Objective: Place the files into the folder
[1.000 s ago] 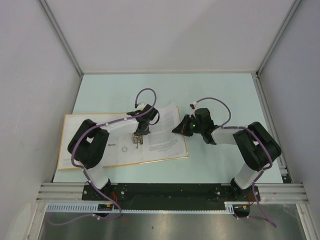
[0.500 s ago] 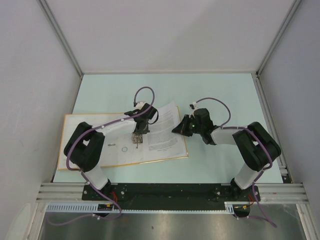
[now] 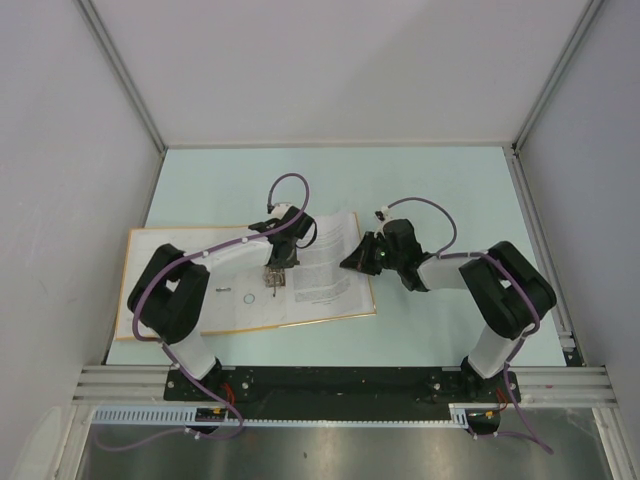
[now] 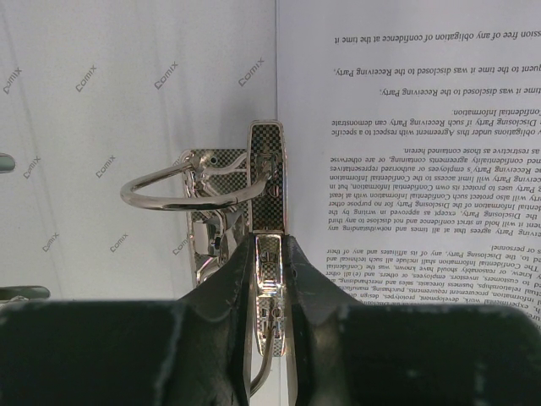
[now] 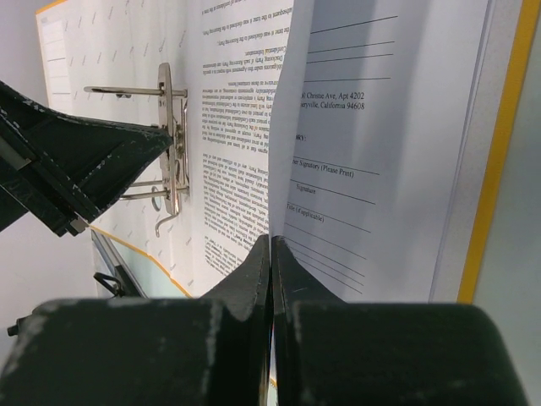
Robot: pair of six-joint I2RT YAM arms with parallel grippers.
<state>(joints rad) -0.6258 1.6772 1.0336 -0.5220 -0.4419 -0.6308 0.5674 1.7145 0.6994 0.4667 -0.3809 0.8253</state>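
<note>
The orange-yellow folder (image 3: 128,285) lies open on the table, pale inside up. Its metal ring mechanism (image 3: 272,278) stands at the middle, also in the left wrist view (image 4: 203,199). The files (image 3: 325,265), white sheets of dense text, lie on the folder's right half. My left gripper (image 3: 274,266) is shut on the mechanism's lever (image 4: 269,254). My right gripper (image 3: 352,258) is shut on the right edge of the top sheet (image 5: 245,144) and lifts it off the sheet below (image 5: 380,144).
Grey walls enclose the pale green table (image 3: 430,190) on three sides. A metal rail (image 3: 340,385) runs along the near edge by the arm bases. The folder's orange edge (image 5: 499,161) shows right of the sheets.
The right gripper has shifted slightly left with the sheet edge. The left arm's elbow moved left a second ago, and the left gripper stayed on the lever.
</note>
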